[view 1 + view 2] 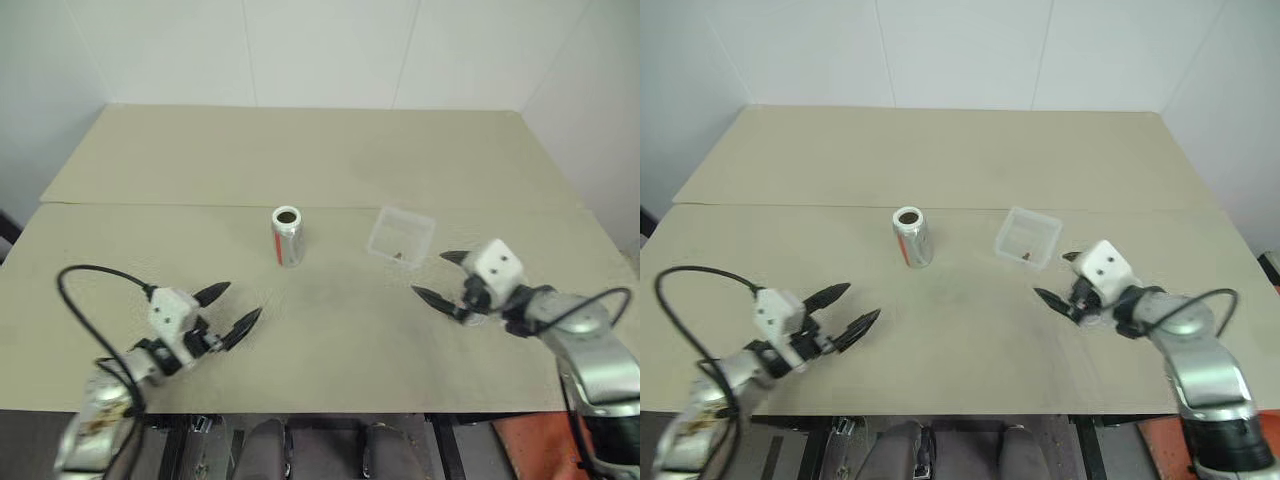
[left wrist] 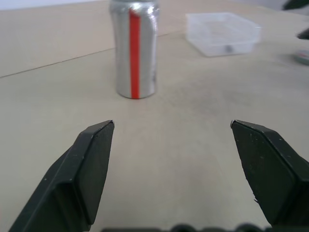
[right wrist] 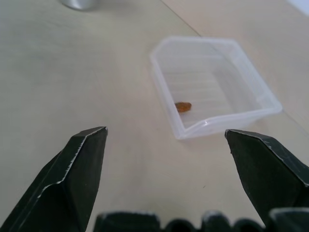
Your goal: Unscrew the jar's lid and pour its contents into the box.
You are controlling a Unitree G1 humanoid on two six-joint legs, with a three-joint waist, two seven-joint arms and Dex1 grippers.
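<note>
**Jar open, one bit in the box, both arms clear**

While both arms hang low in the frame, the small silver-grey cylindrical jar with the red stripe (image 1: 287, 237) stands upright at the centre of the picture, its mouth open and dark, no lid on it. I can't spot the lid anywhere on the beige tabletop (image 1: 330, 320). Just right of the jar, apart from it, sits the shallow clear plastic box (image 1: 400, 236), and the right wrist view catches one small brown bit (image 3: 183, 106) lying on its floor. So I'd judge the unscrewing done and the pour at least partly done; whether anything is left inside the jar I cannot tell.

Left pincer (image 1: 228, 311), lower left of the frame, black fingers spread wide, nothing between them, aimed toward the jar but well apart from it. Right pincer (image 1: 445, 277), lower right, also gaping and empty, near the box's closer corner without touching.

Room to move looks generous: bare tabletop all round jar and box, a seam line running behind them, white walls far back. Near edge of the tabletop lies close under both arms, worth minding on any pull-back.
</note>
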